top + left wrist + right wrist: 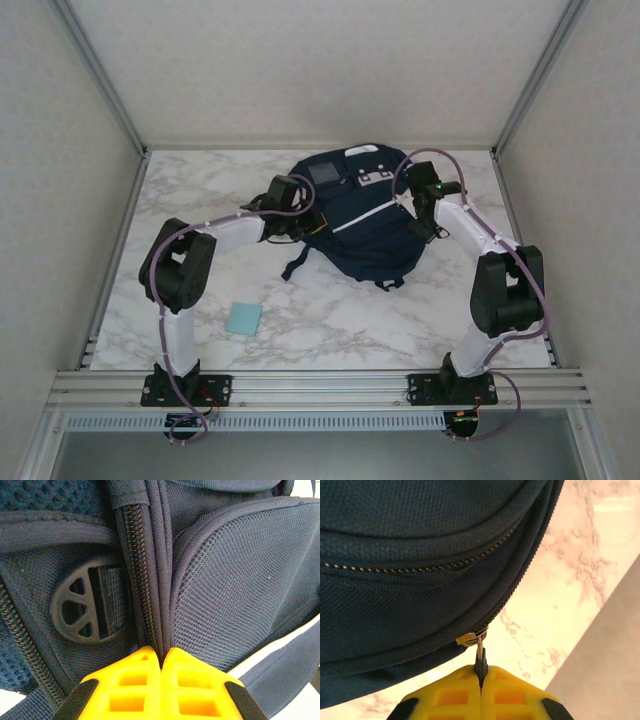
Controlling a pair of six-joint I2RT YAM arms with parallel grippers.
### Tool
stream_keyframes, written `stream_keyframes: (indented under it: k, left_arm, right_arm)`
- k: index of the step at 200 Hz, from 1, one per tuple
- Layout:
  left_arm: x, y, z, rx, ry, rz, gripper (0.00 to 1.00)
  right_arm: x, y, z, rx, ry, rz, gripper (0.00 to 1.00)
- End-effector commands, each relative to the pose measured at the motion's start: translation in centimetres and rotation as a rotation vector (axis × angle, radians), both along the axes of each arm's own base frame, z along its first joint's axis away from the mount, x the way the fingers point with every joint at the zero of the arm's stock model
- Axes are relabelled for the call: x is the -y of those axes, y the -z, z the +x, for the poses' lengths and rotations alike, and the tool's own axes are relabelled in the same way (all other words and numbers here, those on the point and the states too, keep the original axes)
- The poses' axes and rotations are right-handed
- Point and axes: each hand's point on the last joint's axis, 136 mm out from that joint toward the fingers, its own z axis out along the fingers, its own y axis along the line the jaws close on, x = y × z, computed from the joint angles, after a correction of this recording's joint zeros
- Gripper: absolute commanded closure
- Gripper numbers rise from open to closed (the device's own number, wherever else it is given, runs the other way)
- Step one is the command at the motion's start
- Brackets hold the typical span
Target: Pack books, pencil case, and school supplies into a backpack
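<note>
Between the right gripper's [481,672] closed fingertips sits the backpack's [420,555] zip pull [479,656] — marble table [560,595] lies open to its right. Across the bag, the left gripper [161,656] pinches shut on a seam, fabric crowding both sides — the light-blue pad [243,318] lies on the table, nearer my base.

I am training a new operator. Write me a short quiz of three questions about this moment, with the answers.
1. True or false: the right hand is shut on the zipper pull of the backpack.
2. Where does the light-blue pad lie?
A. inside the backpack
B. on the table, apart from the backpack
C. in the right hand
3. Fill in: the left hand pinches a backpack seam right beside a ____ with dark teeth.

Key: 1 true; 2 B; 3 zipper.
</note>
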Motion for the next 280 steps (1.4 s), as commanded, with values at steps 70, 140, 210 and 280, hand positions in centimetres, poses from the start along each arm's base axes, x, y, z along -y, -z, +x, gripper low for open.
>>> stream_keyframes:
  k: [70, 140, 210, 280]
  left_arm:
    - [-11.3, -2.3, 12.7, 0.1, -0.178, 0.272, 1.0]
    - [-11.0, -6.8, 6.8, 0.067, -0.189, 0.175, 0.31]
    - [-2.5, -6.0, -3.9, -0.054, -0.1, 0.015, 0.26]
    - [1.0, 0.1, -2.8, -0.084, -0.157, 0.082, 0.52]
  right_arm:
    - [-12.8, -4.9, -7.0, 0.106, -0.189, 0.507, 1.0]
    - [-18.3, -3.2, -7.3, 0.017, -0.204, 0.683, 1.0]
    - [-17.0, -0.2, -7.2, -0.019, -0.104, 0.61, 1.0]
    - [-15.7, 0.0, -8.4, -0.022, -0.087, 0.594, 1.0]
